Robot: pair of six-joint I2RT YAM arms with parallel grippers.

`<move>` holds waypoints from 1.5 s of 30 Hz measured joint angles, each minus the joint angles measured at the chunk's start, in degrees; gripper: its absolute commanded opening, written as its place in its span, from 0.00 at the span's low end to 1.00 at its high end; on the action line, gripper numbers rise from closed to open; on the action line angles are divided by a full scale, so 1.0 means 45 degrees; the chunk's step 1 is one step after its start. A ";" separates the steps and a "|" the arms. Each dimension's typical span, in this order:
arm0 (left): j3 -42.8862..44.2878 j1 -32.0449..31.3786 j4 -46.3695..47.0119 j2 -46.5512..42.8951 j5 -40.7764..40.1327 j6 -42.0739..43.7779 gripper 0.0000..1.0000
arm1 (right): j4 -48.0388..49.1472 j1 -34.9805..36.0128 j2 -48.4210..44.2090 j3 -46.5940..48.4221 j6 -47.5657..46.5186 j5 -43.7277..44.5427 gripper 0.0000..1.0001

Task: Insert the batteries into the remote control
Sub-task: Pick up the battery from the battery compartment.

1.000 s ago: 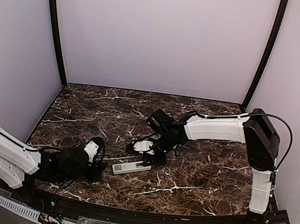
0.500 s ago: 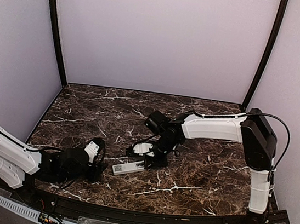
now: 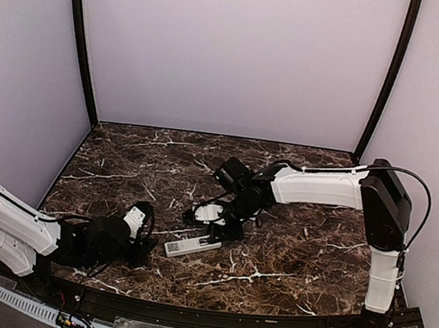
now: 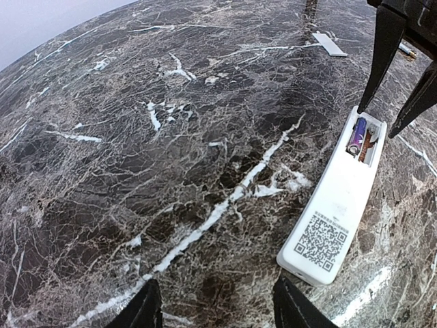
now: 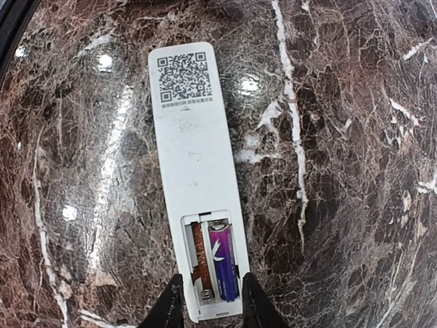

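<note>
The remote control [image 3: 192, 245] lies flat on the marble table [image 3: 297, 247], near the front edge and a little left of centre, between the two arms. It rests face down, with the square code label on its back uppermost at the left end. The battery bay at its right end is uncovered. One purple battery [image 5: 222, 270] sits in one slot; the slot beside it holds no cell, and a brown contact strip shows there.

The right gripper [image 5: 210, 307] reaches in from the far right and stands over the bay end, one finger on each side of the casing. The fingers are close against the edges, but it cannot be told whether they clamp the casing or only flank it.

The left gripper [image 4: 218, 311] rests low on the table just left of the remote, apart from it. Its fingers are spread, with only bare marble between them.

A thin white plate [image 4: 330, 43] lies flat on the table farther back.
</note>
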 measured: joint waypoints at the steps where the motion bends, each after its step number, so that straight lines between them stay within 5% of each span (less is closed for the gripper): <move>1: 0.0000 0.0000 0.0000 0.0000 0.0000 0.0000 0.54 | 0.0010 0.0000 0.0029 0.0000 -0.0053 0.0029 0.27; 22: 0.0000 0.0000 0.0058 0.0044 0.0039 0.0000 0.55 | -0.0034 0.0563 0.0962 0.0413 -0.0461 0.0967 0.26; 36: 0.0000 0.0000 0.0087 0.0068 0.0044 0.0005 0.55 | -0.1035 0.0894 0.1200 0.1253 -0.0437 0.1603 0.02; 45: 0.0000 0.0000 0.0087 0.0073 0.0044 0.0102 0.54 | -0.1462 0.0913 0.1195 0.1384 0.0126 0.1666 0.05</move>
